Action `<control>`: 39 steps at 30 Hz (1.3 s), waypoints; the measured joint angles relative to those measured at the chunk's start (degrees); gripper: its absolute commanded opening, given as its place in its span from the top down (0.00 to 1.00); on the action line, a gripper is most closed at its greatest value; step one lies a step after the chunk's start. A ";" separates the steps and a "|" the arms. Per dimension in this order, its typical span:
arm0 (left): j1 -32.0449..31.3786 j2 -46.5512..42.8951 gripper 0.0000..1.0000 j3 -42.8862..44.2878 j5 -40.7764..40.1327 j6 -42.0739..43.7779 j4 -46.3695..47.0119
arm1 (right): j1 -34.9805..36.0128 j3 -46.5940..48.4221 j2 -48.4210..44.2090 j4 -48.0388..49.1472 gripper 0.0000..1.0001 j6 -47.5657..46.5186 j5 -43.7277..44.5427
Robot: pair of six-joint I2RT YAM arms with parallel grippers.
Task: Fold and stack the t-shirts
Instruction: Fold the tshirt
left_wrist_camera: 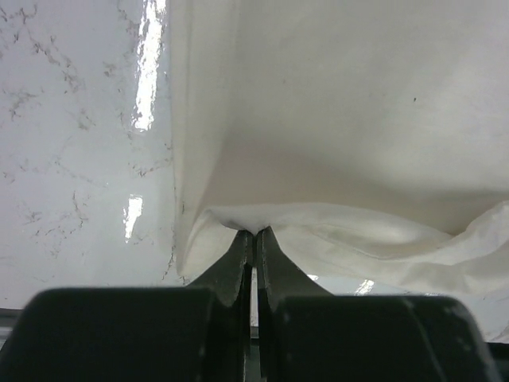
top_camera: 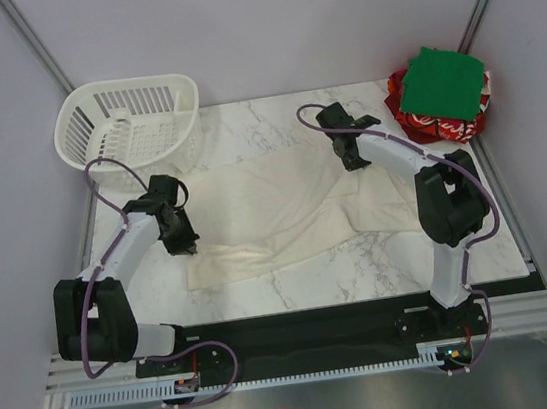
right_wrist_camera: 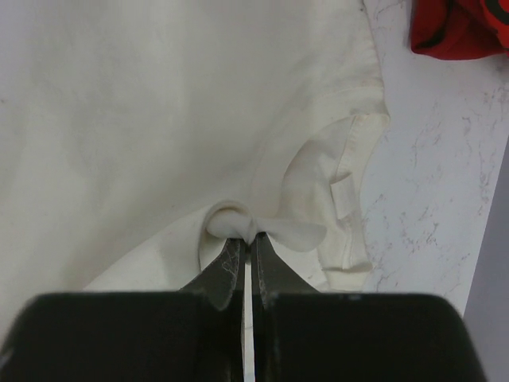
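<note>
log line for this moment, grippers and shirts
left gripper: shut on cream t-shirt edge | right gripper: shut on it near collar | green t-shirt: folded atop red t-shirt

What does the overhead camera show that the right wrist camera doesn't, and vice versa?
Only overhead: the white basket, the folded green shirt on the red shirt, and the left gripper shut on the cream shirt's near edge. Only the right wrist: the cream shirt's collar with its label, and cloth bunched in the shut right gripper. Both: the cream shirt, the red shirt, the marble table.
</note>
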 measured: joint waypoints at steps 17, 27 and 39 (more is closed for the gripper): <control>2.21 2.29 0.98 -2.84 -3.15 0.02 2.32 | -0.42 0.63 2.86 0.07 1.00 1.53 9.07; 2.64 5.22 0.40 -2.82 -3.32 0.70 3.19 | -0.92 0.92 5.86 0.50 0.07 1.44 9.66; 2.12 -17.94 0.08 -6.08 -1.66 -4.50 3.28 | -12.02 -17.46 -17.22 6.86 0.02 8.70 -7.50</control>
